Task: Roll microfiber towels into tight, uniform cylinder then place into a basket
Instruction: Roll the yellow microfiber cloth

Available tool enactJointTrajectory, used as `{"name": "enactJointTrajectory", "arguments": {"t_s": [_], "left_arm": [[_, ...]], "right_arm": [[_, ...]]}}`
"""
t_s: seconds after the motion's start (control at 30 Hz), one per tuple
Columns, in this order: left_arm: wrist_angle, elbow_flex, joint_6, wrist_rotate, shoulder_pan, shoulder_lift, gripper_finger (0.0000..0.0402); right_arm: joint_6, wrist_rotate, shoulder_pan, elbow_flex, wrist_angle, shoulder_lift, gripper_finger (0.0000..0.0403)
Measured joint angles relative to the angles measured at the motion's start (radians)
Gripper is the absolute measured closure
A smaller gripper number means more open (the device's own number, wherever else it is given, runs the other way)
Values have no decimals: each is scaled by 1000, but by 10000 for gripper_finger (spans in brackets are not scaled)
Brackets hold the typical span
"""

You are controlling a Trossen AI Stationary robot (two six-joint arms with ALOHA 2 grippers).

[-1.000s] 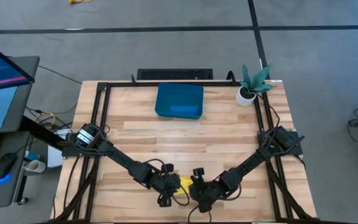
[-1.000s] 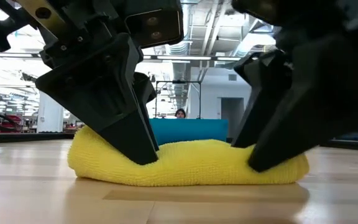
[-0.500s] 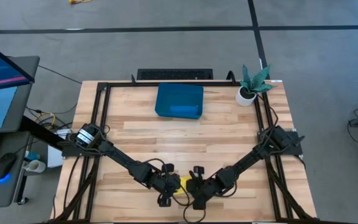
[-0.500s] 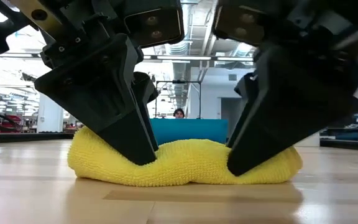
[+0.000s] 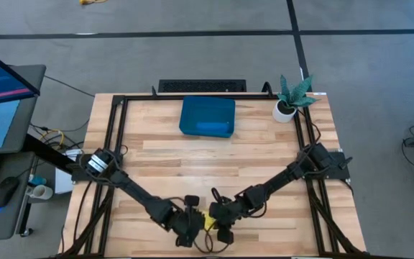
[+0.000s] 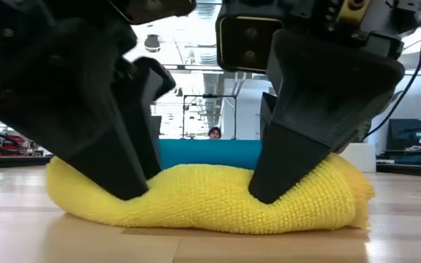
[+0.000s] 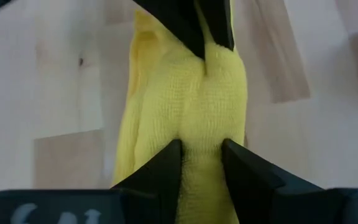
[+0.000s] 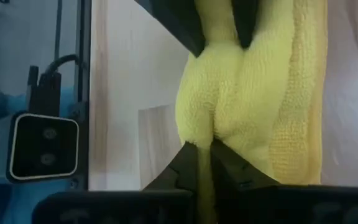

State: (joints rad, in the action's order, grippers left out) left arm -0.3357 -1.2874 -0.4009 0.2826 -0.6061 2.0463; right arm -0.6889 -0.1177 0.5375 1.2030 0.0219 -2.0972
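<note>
Pinching a single yellow microfiber towel [image 6: 210,201] from either end, two dark robot arms meet at the near edge of a pale wood-plank tabletop [image 5: 257,155]. The towel lies as a plump, nubby roll flat on the tabletop, its looped pile showing plainly in the low view. The left gripper [image 7: 201,158] holds a fold of it between narrowly parted fingers, and the right gripper [image 8: 204,155] has its fingers squeezed nearly together on a ridge of the same cloth. Across the tabletop, well apart from the arms, sits one basket [image 5: 207,116], a shallow rectangular teal-blue plastic tray with low walls and a strip of blue lying inside along its near wall; whether that is the second towel cannot be told. One small white pot holding a green plant [image 5: 291,97] stands at the far right corner. A black metal frame [image 5: 113,129] rims the tabletop. Beside it at the left, a monitor [image 5: 2,79] glows blue. No readable writing or brand shows on anything. A person's head [image 6: 214,133] shows just above the basket in the low view.
</note>
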Motion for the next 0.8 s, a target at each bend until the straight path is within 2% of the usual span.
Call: {"name": "enactJointTrajectory", "arguments": {"t_s": [0.23,0.4,0.67,0.8], "left_arm": [[-174,-94,42,162,-96,3,288],[-238,-122,73,275,-146,3,288],[-170,-95,102,260,-114,7,288],[-107,-51,72,159,-65,10,288]], "right_arm": [[-33,-18,-30,0,-4,-1,378],[-48,-44,-52,0,-2,-1,368],[-47,-38,-53,0,-2,-1,370],[-47,-43,-48,0,-5,-2,361]]}}
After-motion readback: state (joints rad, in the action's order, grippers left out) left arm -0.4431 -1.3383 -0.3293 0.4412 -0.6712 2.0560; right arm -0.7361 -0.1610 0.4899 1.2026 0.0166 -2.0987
